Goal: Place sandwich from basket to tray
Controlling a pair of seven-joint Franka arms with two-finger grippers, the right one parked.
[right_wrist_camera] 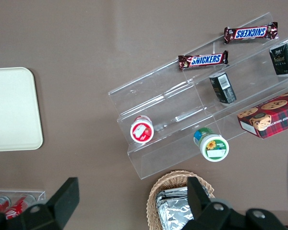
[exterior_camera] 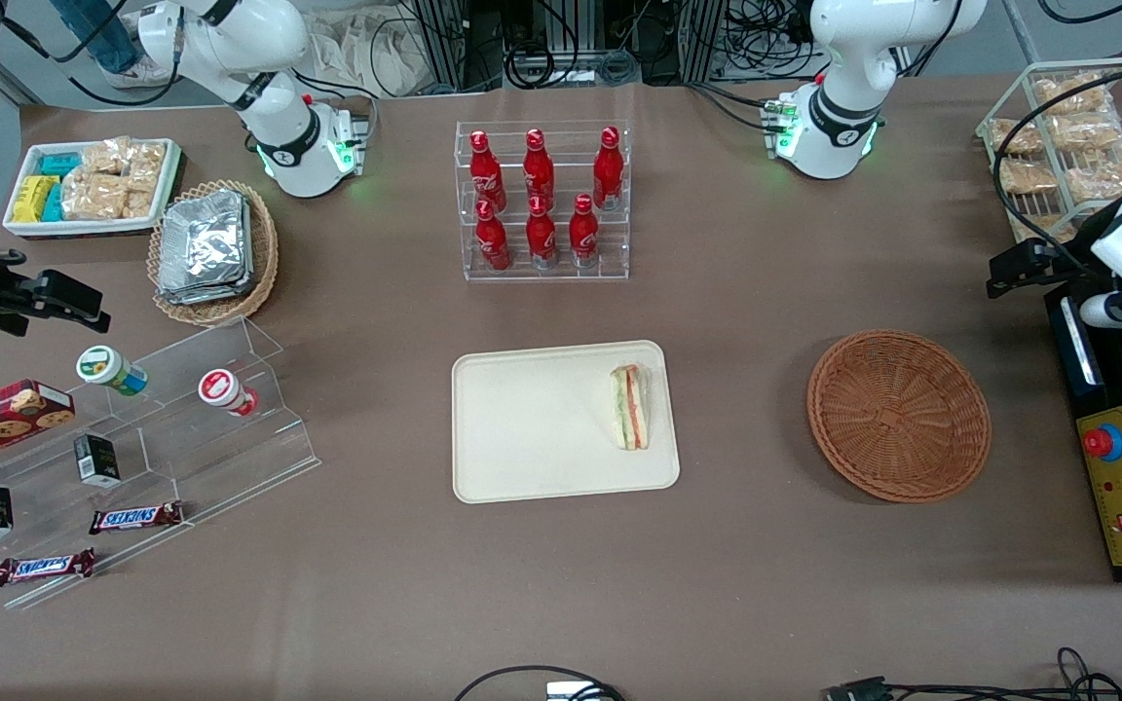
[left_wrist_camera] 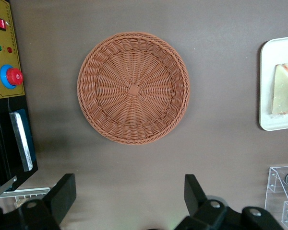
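The sandwich [exterior_camera: 630, 407] lies flat on the tray [exterior_camera: 532, 428], close to the tray's rim on the side toward the working arm, its orange-red and green filling stripes running along its length; in the left wrist view only part of the sandwich [left_wrist_camera: 284, 89] and one end of the tray [left_wrist_camera: 268, 86] show. The basket [exterior_camera: 899, 416] sits on the brown tabletop [exterior_camera: 736, 565] well apart from the tray, toward the working arm's end, and holds nothing (its woven bottom is bare right to the small square at the centre [left_wrist_camera: 134, 89]). The tool [left_wrist_camera: 129, 194] hangs above the tabletop beside the basket, near the black and yellow control box [exterior_camera: 1121, 477] with its red button, its two dark fingers [left_wrist_camera: 65, 195] spread wide apart with nothing between them. Farther from the front camera than the tray stands a clear rack of six red bottles [exterior_camera: 542, 200]. Toward the parked arm's end are a stepped clear display [exterior_camera: 167, 443] with small jars, boxes and Snickers bars [exterior_camera: 135, 517], a lighter wicker basket of foil packets [exterior_camera: 214, 249], and a white tray of snack packets [exterior_camera: 93, 185].
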